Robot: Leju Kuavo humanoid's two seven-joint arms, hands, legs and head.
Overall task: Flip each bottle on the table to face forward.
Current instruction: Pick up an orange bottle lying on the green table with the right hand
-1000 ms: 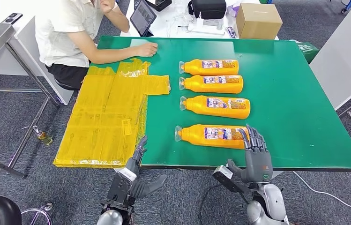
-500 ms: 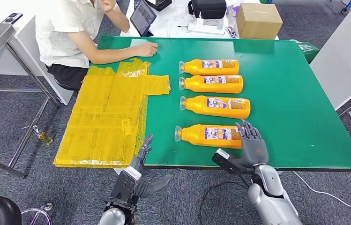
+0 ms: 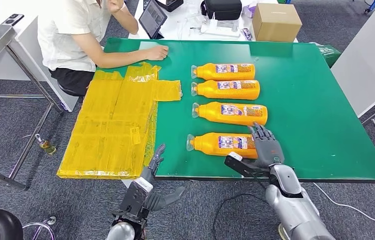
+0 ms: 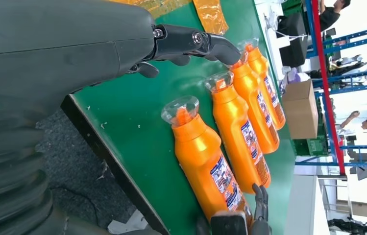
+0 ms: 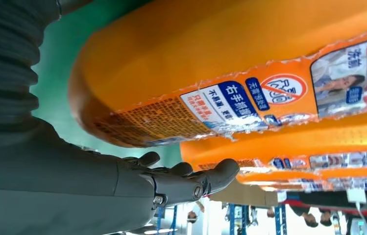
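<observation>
Head view | right hand [image 3: 267,145] spread over nearest bottle [image 3: 223,144] | contact unclear

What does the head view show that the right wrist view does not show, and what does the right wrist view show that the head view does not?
Head view alone: the whole row of four orange bottles, the yellow plastic sheets, the seated person, the cardboard box and the left hand at the table edge.
Right wrist view alone: the small print and the crossed-out sign on the nearest bottle's label.
Both: the nearest bottle, lying on its side on the green table, and the right hand at its base, fingers spread, not yet closed around it.
</observation>
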